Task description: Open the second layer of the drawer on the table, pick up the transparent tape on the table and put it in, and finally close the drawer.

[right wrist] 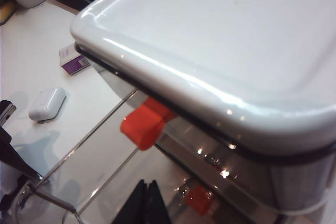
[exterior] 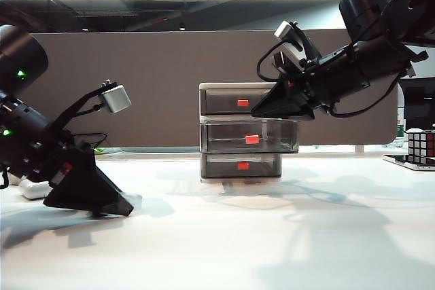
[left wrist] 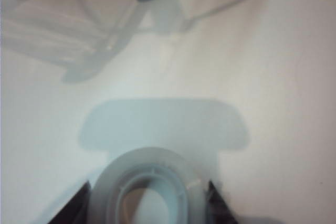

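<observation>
1. The left gripper (exterior: 122,206) was down at the table (exterior: 285,236) on the left side, fingers either side of the transparent tape (left wrist: 149,192), which lay flat on the tabletop; couldn't tell if they'd actually clamped it.
2. The right gripper (right wrist: 146,203) hung in front of the drawer (exterior: 241,130) up by its top tier, fingers pressed together, holding nothing.
3. The second layer (exterior: 250,136) was pulled out.

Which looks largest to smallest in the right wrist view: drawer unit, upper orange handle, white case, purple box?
1. drawer unit
2. upper orange handle, though nearness to the camera inflates it
3. white case
4. purple box
The shut right gripper shows near the lower handle; the left gripper shows at the left edge.
</observation>
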`<action>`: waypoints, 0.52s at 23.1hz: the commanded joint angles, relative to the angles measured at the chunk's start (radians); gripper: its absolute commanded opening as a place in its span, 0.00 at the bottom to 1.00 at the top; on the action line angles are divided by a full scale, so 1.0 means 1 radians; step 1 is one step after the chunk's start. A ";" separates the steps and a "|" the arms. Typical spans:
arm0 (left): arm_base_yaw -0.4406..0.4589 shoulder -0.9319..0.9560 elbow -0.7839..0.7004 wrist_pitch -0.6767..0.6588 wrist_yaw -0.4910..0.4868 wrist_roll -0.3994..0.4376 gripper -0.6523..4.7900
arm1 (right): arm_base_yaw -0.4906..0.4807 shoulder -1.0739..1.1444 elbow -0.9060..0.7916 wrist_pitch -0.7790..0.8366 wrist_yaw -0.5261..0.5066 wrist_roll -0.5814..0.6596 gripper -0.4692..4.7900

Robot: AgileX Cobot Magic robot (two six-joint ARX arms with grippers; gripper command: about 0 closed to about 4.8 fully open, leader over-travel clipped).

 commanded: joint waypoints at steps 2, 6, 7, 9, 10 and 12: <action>0.002 -0.004 -0.003 -0.014 -0.067 -0.064 0.22 | 0.001 -0.003 0.002 0.006 -0.010 -0.004 0.08; -0.016 -0.177 0.013 0.019 -0.129 -0.084 0.23 | 0.001 -0.003 0.002 -0.001 -0.010 -0.004 0.08; -0.025 -0.214 0.027 0.012 -0.131 -0.087 0.23 | 0.001 -0.003 0.002 -0.001 -0.010 -0.004 0.08; -0.043 -0.257 0.063 -0.009 -0.129 -0.094 0.23 | 0.001 -0.003 0.002 0.001 -0.010 -0.004 0.08; -0.069 -0.271 0.121 -0.034 -0.129 -0.106 0.23 | 0.001 -0.003 0.002 0.007 -0.010 -0.004 0.08; -0.113 -0.253 0.211 -0.051 -0.152 -0.108 0.23 | 0.001 -0.003 0.002 0.014 -0.010 -0.003 0.08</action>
